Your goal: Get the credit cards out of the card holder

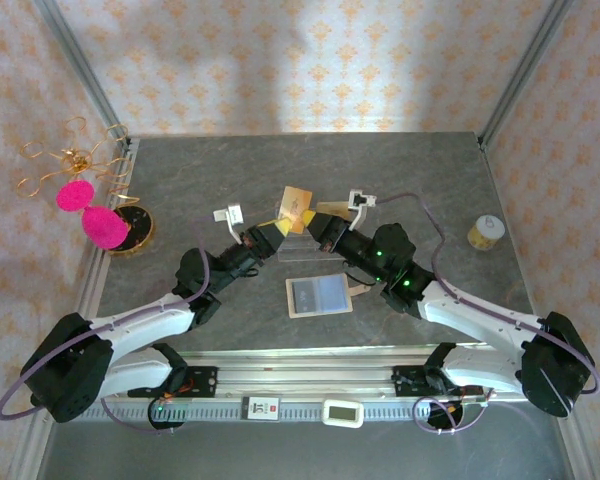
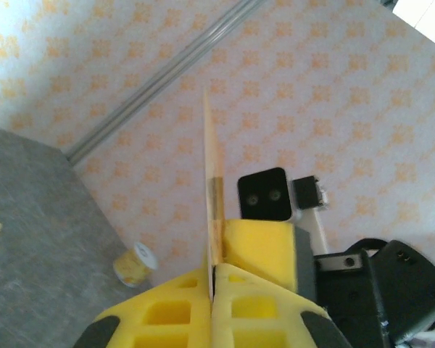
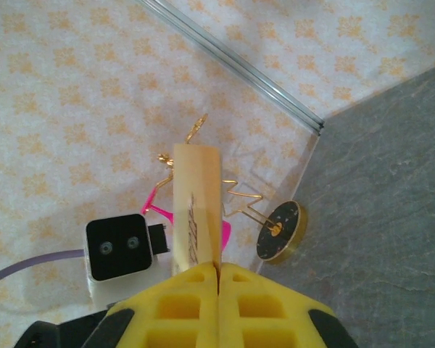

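A gold-yellow credit card [image 1: 298, 200] is held upright above the middle of the table, pinched from both sides. My left gripper [image 1: 283, 224] is shut on its lower left edge and my right gripper [image 1: 309, 219] is shut on its lower right. In the left wrist view the card [image 2: 209, 167] stands edge-on between my left gripper [image 2: 212, 272], with a right fingertip [image 2: 264, 246] beside it. The right wrist view has the card [image 3: 196, 196] rising from my right gripper [image 3: 219, 268]. A beige board with a handle lies on the table, bluish panel up. The dark card is hidden.
A gold wire stand with pink discs [image 1: 90, 200] sits at the left wall on a round dark base [image 3: 280, 230]. A small yellow jar [image 1: 487, 232] stands at the right. Something clear and faint [image 1: 298, 245] lies under the grippers.
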